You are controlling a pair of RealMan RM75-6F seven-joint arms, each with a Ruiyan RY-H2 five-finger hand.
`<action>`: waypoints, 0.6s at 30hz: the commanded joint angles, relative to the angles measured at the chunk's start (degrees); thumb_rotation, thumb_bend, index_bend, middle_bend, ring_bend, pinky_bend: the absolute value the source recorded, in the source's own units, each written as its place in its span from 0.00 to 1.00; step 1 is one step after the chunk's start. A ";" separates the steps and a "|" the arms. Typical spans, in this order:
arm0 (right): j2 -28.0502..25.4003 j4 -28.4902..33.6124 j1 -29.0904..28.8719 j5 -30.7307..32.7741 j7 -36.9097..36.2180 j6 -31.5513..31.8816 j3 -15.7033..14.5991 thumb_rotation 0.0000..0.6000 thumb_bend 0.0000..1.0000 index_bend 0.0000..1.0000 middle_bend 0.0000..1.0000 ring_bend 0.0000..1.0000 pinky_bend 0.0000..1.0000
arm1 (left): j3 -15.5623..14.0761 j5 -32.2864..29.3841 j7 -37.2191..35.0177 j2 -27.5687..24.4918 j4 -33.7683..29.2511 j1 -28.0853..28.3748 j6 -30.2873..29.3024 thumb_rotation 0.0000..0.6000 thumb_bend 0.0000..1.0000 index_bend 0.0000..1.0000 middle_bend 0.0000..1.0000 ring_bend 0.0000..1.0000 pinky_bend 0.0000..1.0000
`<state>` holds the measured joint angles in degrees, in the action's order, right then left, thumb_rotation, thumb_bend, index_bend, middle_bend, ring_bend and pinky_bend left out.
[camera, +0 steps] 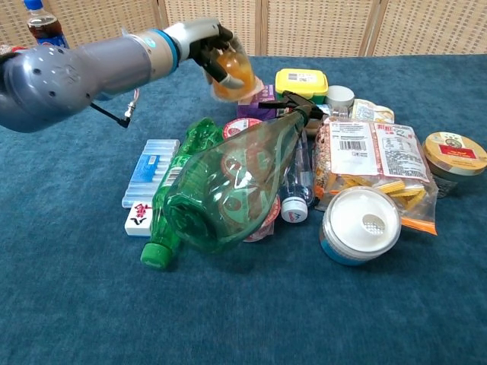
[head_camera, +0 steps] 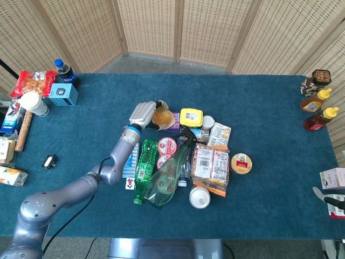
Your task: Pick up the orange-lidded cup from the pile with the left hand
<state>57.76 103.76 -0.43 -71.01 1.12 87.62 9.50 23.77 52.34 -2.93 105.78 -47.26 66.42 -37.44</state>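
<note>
left hand (head_camera: 142, 114): fingers (camera: 215, 67) wrapped round the orange-lidded cup (camera: 230, 71)
cup axis: tilted, lid end seems to face right, toward the yellow box (camera: 302, 81)
right hand: mostly out of frame, thumb showing at right edge of head view

We see even, bright, diffuse light in both views; shadows soft and short under pile. Bench (head_camera: 259, 97) cloth evenly lit, no hot spots. Glare streaks on green bottle (camera: 228, 190) in chest view; small highlights on left hand (camera: 205, 38) and arm shell. Head view sharp at centre, slightly bowed at edges. Chest view: near foreground soft, top-left arm slightly blurred.
</note>
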 commanded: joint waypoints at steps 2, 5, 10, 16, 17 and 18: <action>0.65 -0.74 -0.35 -0.09 -0.37 -0.83 -0.09 0.94 0.00 0.00 0.00 0.00 0.00 | 0.90 -0.11 0.83 -6.71 -9.77 -4.32 -4.79 1.00 0.48 0.58 0.50 0.61 0.47; 1.21 -1.37 -0.76 -0.38 -0.63 -1.46 -0.06 0.94 0.00 0.00 0.00 0.00 0.00 | 1.61 -0.27 0.95 -11.14 -17.24 -7.12 -7.87 1.00 0.48 0.58 0.50 0.61 0.47; 2.22 -2.14 -1.40 -0.87 -1.01 -2.36 -0.05 0.94 0.00 0.00 0.00 0.00 0.00 | 2.72 0.11 1.20 -19.10 -30.21 -11.75 -12.89 1.00 0.48 0.58 0.51 0.61 0.47; 3.48 -3.02 -1.94 -1.42 -1.46 -3.30 -0.28 0.94 0.00 0.00 0.00 0.00 0.00 | 4.68 -0.75 -1.02 -26.28 -41.32 -15.81 -15.54 1.00 0.48 0.58 0.51 0.61 0.47; 3.67 -3.12 -1.99 -1.47 -1.53 -3.37 -0.30 0.94 0.00 0.00 0.00 0.00 0.00 | 4.84 -0.75 -1.19 -27.08 -42.46 -16.24 -15.90 1.00 0.48 0.58 0.51 0.61 0.47; 3.88 -3.22 -2.03 -1.55 -1.60 -3.45 -0.35 0.94 0.00 0.00 0.00 0.00 0.00 | 5.03 -0.63 -1.44 -28.04 -43.85 -16.76 -16.36 1.00 0.47 0.58 0.51 0.61 0.47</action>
<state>61.54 100.61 -2.41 -72.50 -0.42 84.24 9.19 27.81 51.86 -3.46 80.22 -88.23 51.62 -52.10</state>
